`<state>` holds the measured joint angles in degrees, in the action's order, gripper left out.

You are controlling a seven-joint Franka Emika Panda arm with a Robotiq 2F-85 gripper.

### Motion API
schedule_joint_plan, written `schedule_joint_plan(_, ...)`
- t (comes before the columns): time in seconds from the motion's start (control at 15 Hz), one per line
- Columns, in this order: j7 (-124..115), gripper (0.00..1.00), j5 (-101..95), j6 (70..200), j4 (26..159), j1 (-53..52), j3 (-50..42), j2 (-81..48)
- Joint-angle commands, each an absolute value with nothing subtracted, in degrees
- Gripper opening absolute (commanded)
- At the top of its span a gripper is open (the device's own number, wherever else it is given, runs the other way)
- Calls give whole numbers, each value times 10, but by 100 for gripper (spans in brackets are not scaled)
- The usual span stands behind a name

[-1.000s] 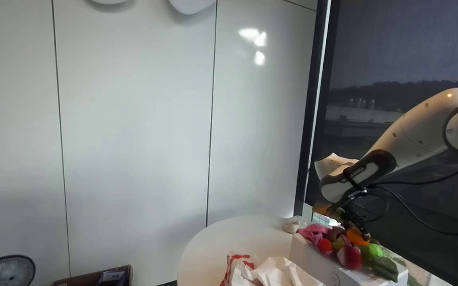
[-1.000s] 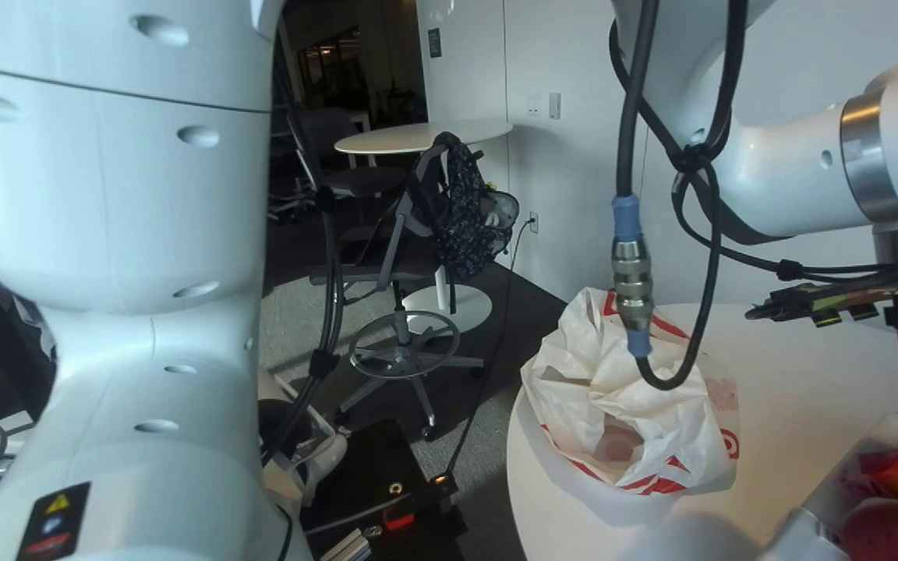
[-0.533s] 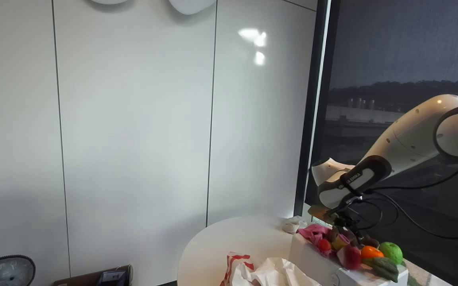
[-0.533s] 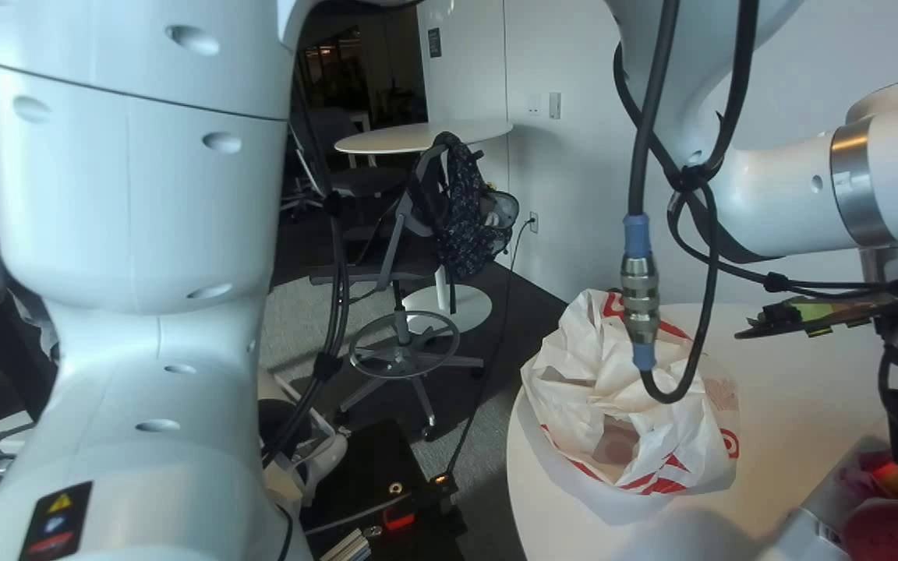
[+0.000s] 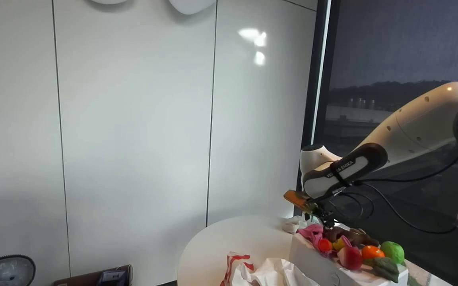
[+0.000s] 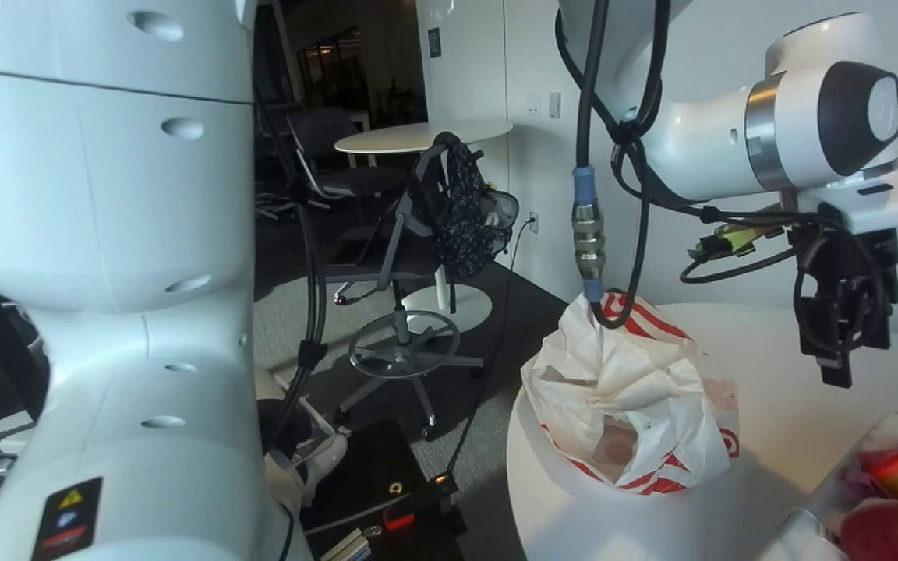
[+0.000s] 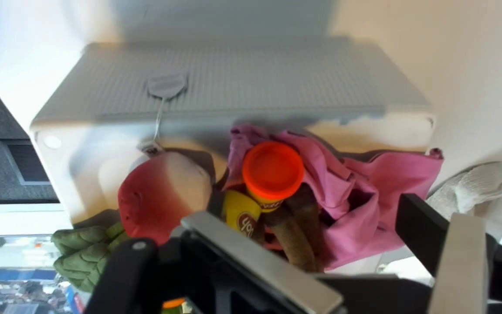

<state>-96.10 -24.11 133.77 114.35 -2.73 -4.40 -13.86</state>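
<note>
Spread wide, the tool (image 7: 360,261) hangs over the pink cloth (image 7: 364,213) on the box (image 7: 255,78) — a finger (image 7: 259,260) partly hides the yellow tub (image 7: 239,211) in the wrist view; an exterior view crops the bag (image 5: 278,274).

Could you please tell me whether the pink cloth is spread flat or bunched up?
Bunched up: in the wrist view, the pink cloth lies in raised folds with dark hollows between them.
</note>
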Motion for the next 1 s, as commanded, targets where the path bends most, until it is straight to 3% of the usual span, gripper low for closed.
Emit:
schedule_joint_plan(0.0,-882,100,-146,1379,1185,-36,-3,-117)
schedule_joint_plan(0.67,-560,100,169,1363,1280,-49,96,-158)
schedule_joint_plan(0.93,-516,100,135,1321,1270,-79,74,-217)
